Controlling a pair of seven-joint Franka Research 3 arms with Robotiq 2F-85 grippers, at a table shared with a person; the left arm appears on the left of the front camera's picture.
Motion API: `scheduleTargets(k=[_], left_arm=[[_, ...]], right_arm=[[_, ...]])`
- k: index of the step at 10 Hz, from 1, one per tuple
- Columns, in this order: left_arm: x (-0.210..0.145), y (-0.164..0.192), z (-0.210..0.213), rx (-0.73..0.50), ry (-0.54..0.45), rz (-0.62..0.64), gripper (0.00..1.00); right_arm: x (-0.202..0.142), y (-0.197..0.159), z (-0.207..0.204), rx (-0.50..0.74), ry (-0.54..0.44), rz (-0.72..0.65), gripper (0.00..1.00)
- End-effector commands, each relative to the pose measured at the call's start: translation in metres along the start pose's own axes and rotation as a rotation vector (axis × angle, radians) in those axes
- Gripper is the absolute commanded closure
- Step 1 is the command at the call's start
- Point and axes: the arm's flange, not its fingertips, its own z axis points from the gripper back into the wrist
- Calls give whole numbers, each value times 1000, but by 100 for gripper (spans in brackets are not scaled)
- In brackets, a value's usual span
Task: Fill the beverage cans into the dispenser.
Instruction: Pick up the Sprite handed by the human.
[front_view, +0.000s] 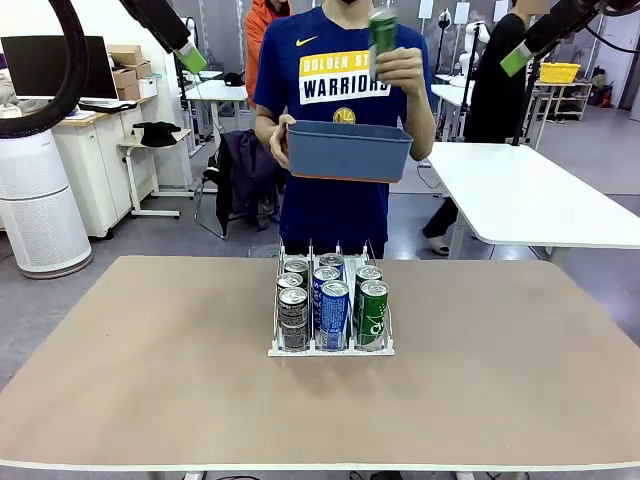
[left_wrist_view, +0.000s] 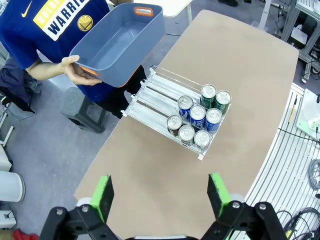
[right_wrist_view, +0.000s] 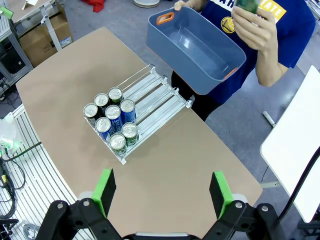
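Note:
The dispenser (front_view: 330, 350) stands mid-table, its front half filled with several beverage cans (front_view: 333, 300): dark ones on the left, blue in the middle, green on the right. At the far side a person holds a green can (front_view: 382, 30) up in one hand. The other hand carries an empty blue-grey tub (front_view: 348, 155). My left gripper (front_view: 192, 58) and right gripper (front_view: 516, 60) hang high above the table, both open and holding nothing. The left wrist view looks past my left gripper (left_wrist_view: 161, 196) down on the dispenser (left_wrist_view: 155, 92) and cans (left_wrist_view: 197, 116). The right wrist view looks past my right gripper (right_wrist_view: 162, 192) at the dispenser (right_wrist_view: 155, 95), cans (right_wrist_view: 112, 120) and tub (right_wrist_view: 197, 47).
The brown table (front_view: 150, 380) is bare around the dispenser. The dispenser's rear lane halves, nearest the person, hold no cans. Behind the person are a white table (front_view: 520, 190), a chair draped with a jacket (front_view: 245, 170) and a white air purifier (front_view: 40, 210).

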Motion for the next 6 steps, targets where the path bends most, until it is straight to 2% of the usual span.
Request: scheduleTargets(k=[1, 6], left_arm=[[-2, 1, 3, -4, 10, 0, 0], [-2, 1, 3, -4, 10, 0, 0]], right_arm=[[0, 1, 0, 0, 0, 0, 0], [0, 1, 0, 0, 0, 0, 0]])
